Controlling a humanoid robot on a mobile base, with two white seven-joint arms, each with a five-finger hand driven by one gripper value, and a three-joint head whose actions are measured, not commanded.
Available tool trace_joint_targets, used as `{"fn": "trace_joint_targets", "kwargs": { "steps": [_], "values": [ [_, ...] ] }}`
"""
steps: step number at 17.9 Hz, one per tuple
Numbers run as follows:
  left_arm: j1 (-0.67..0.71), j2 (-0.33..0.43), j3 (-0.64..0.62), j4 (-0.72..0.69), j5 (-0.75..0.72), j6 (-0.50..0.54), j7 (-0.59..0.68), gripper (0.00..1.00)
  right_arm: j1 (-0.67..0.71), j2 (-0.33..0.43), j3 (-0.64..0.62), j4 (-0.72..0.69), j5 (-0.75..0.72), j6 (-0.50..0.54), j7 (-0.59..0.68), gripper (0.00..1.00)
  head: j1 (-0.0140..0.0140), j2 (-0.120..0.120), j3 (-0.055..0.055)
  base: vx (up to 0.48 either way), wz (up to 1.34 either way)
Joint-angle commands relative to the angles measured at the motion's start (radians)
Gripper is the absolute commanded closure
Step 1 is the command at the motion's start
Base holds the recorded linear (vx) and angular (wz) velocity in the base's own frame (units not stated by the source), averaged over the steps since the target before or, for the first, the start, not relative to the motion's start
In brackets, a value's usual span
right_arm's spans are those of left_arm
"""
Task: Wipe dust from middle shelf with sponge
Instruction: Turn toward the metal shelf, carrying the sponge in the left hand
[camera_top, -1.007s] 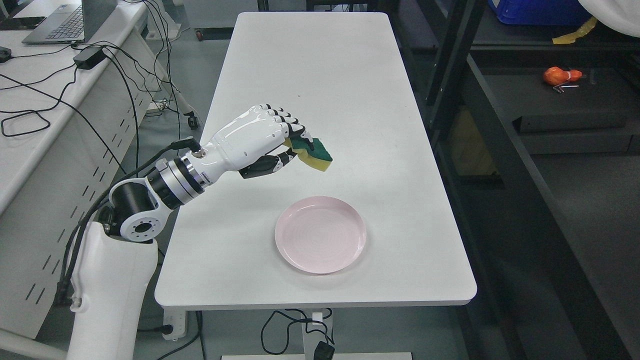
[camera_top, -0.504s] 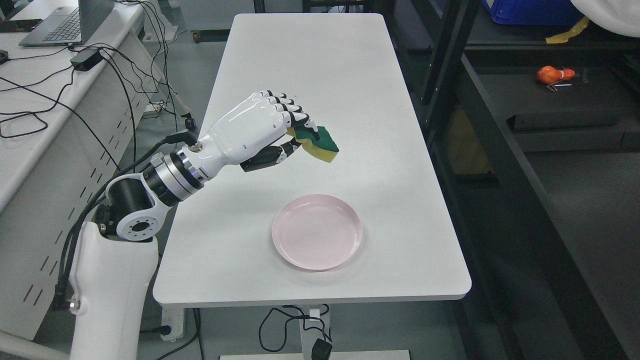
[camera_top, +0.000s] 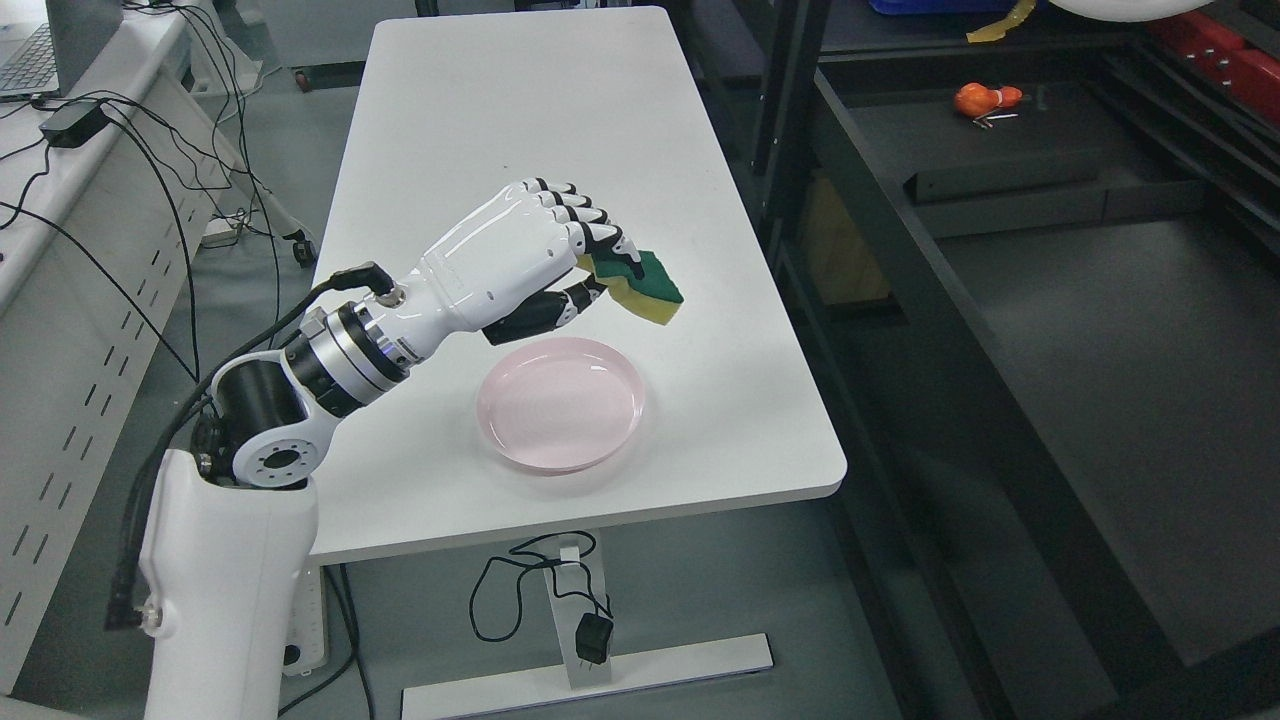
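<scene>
Shelving (camera_top: 1000, 300) of dark metal fills the right side of the head view, its uprights and long black decks running beside the right edge of the white table (camera_top: 560, 130); much of it is in shadow and cut off by the frame, so which deck is the middle one cannot be told. Next in size, the table stretches away from the camera with its near edge toward the bottom and its single leg and foot showing underneath. The left arm enters from the lower left, and the left hand (camera_top: 530, 265) hangs above the table's middle, clear of the surface, its fingers (camera_top: 600, 240) curled over the top of the sponge (camera_top: 645, 287) and the thumb pressing from below, so the grasp is closed on it. The sponge, green scouring face up and yellow foam beneath, juts out past the fingertips toward the table's right edge, tilted down a little. A pink plate (camera_top: 560, 403) sits near the table's near edge, holding nothing, just below and in front of the hand. Far back on a shelf deck lies a small orange object (camera_top: 985, 98), too small to identify.
</scene>
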Motion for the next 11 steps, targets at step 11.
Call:
{"fn": "trace_joint_targets", "kwargs": {
  "steps": [11],
  "values": [
    [0.003, -0.042, 0.027, -0.014, 0.003, 0.000, -0.001, 1.00, 0.000, -0.017, 0.001, -0.017, 0.000, -0.001, 0.001, 0.00, 0.0000, 0.000, 0.000, -0.238, -0.41]
  ]
}}
